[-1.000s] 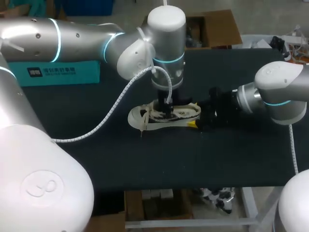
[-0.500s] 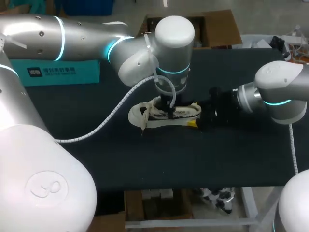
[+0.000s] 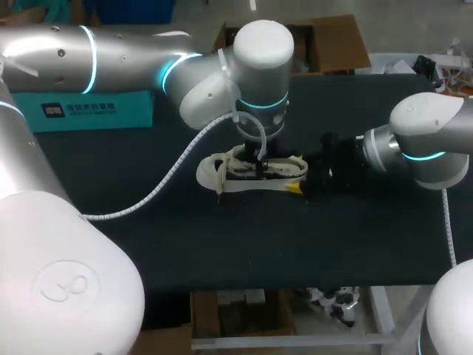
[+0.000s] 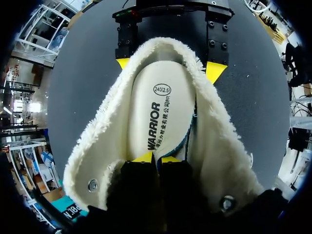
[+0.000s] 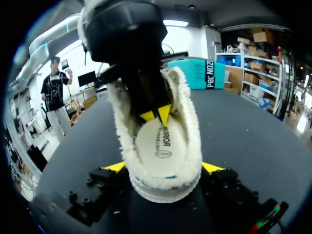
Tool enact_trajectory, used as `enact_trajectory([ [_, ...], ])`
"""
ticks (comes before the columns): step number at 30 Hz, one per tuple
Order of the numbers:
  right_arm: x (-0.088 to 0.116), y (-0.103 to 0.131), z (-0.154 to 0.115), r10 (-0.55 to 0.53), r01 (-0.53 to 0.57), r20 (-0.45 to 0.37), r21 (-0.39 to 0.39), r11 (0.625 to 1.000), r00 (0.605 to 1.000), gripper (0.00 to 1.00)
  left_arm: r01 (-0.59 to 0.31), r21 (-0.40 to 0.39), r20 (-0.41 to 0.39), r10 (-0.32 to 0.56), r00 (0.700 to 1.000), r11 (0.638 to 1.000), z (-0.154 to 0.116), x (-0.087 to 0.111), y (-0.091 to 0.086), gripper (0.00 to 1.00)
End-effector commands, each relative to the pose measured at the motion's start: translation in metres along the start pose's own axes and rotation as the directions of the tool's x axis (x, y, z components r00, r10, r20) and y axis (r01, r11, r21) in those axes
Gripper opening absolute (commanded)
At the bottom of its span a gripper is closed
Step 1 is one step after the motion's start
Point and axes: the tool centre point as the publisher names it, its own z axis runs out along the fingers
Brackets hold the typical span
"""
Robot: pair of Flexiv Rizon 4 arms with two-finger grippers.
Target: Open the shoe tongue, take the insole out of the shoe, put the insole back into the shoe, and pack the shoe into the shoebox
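Roughly at the middle of the desk (image 3: 259, 244), a little nearer its far edge than its near one, the shoe (image 3: 222, 181) lies on its sole, toe toward the left edge and heel toward the right. A wide bare band of dark desk runs between it and the near edge. The ground out to the left edge is open too, save for a white coiled cable (image 3: 159, 188) drooping from the left arm (image 3: 126, 55) across that side. Along the far edge, toward the far left corner, sits a teal box (image 3: 96, 111), well apart from the shoe. The right arm (image 3: 425, 144) comes in low over the right edge and takes up most of the room there.

The left gripper (image 4: 157, 158) stands straight down in the shoe's mouth, among the fleece lining. Its yellow fingertips (image 4: 145, 157) are drawn nearly together at the middle of the insole (image 4: 156, 107). As far as I can make out from the wrist view, they have that part nipped between them. One long edge of the insole shows a bluish underside, raised off the lining; the rest lies inside the shoe.

The right gripper (image 5: 163, 168) is at the heel, fingers spread wide, one yellow tip pressed to each side of the shoe, gripping it from behind.
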Motion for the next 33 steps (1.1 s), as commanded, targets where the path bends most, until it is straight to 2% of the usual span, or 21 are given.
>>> enact_trajectory([
  [1, 0.001, -0.005, 0.005, -0.003, 0.003, -0.007, -0.003, 1.000, 1.000, 0.00, -0.007, 0.065, -0.003, 0.008, 1.000, 0.998, 0.063, -0.016, 0.005, 0.00],
  [8, 0.001, -0.005, 0.005, -0.003, 0.003, -0.007, -0.003, 1.000, 1.000, 0.00, -0.023, 0.196, -0.040, 0.031, 0.999, 0.980, 0.006, -0.007, 0.000, 0.00],
  [16, 0.001, -0.005, 0.005, -0.003, 0.003, -0.007, -0.003, 1.000, 1.000, 0.00, -0.036, 0.285, -0.067, 0.057, 0.996, 0.958, -0.033, 0.003, -0.007, 0.00],
  [26, 0.001, -0.005, 0.005, -0.003, 0.003, -0.007, -0.003, 1.000, 1.000, 0.00, -0.020, 0.347, -0.100, 0.058, 0.993, 0.938, -0.055, 0.005, -0.012, 0.00],
  [32, 0.001, -0.005, 0.005, -0.003, 0.003, -0.007, -0.003, 1.000, 1.000, 0.00, -0.017, 0.344, -0.112, 0.059, 0.992, 0.939, -0.057, 0.004, -0.016, 0.00],
  [33, 0.001, -0.005, 0.005, -0.003, 0.003, -0.007, -0.003, 1.000, 1.000, 0.00, -0.016, 0.342, -0.114, 0.058, 0.992, 0.940, -0.056, 0.004, -0.017, 0.09],
])
